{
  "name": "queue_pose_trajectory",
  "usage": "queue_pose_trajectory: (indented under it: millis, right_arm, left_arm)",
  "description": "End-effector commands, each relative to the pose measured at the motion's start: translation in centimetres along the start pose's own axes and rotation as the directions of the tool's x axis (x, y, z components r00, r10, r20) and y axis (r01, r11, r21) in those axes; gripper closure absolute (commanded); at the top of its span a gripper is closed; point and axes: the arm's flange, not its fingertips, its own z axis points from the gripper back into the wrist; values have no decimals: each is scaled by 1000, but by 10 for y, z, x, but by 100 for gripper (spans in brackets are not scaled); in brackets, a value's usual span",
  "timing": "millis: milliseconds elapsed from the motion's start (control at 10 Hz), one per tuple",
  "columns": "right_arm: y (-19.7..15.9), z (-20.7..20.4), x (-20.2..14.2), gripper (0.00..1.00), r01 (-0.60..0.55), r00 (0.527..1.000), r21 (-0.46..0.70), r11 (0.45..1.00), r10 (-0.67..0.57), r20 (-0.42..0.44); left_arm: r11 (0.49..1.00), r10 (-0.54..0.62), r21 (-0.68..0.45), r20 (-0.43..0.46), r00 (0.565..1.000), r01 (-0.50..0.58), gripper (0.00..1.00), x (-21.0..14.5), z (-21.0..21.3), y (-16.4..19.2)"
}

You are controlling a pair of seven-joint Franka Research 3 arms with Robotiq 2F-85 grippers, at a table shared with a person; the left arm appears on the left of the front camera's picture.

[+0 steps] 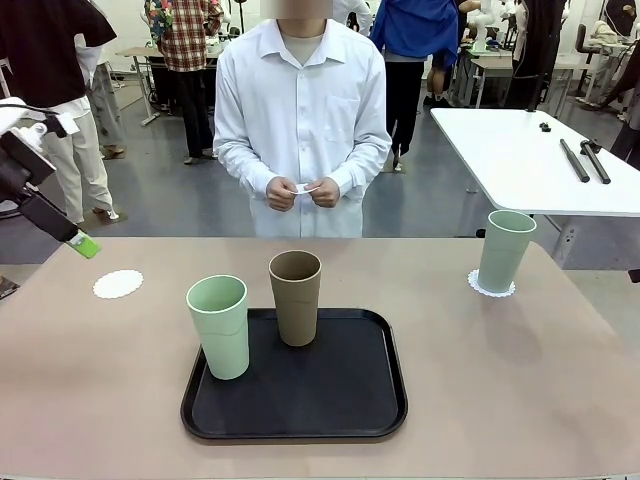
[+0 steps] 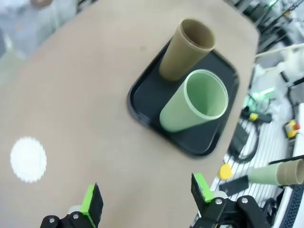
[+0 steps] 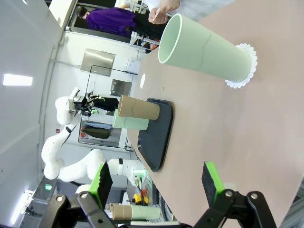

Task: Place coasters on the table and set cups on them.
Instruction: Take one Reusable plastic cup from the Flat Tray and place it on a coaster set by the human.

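Note:
On the beige table (image 1: 520, 380) a black tray (image 1: 295, 400) holds a mint cup (image 1: 219, 326) and a brown cup (image 1: 296, 297). Another mint cup (image 1: 505, 250) stands on a coaster (image 1: 491, 287) at the far right. A bare coaster (image 1: 118, 284) lies at the left. The person's hands hold a white coaster (image 1: 305, 188). My left gripper (image 1: 78, 238) hovers open above the table's left edge; its wrist view shows the bare coaster (image 2: 28, 159) and both tray cups (image 2: 197, 102) beyond its gripper (image 2: 147, 197). My right gripper (image 3: 156, 183) is open, apart from the mint cup (image 3: 204, 52) on its coaster (image 3: 244, 66).
A white table (image 1: 520, 160) with black tools (image 1: 585, 160) stands behind at the right. The person stands at the far edge, with other people farther off. Spare stacked cups (image 2: 280, 173) lie off the table on my side.

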Motion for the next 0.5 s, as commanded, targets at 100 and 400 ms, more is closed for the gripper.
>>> queue_pose_trajectory:
  millis: [100,400]
  right_arm:
    - [1,0,1,0,15,1000,-4,1000,-15,0]
    - [1,0,1,0,15,1000,-4,1000,-15,0]
  left_arm:
    - [981,-46,-177,198,979,82,0,-15,4,23]
    - [957,-2,-274,321,947,95,0,-41,-24,42]
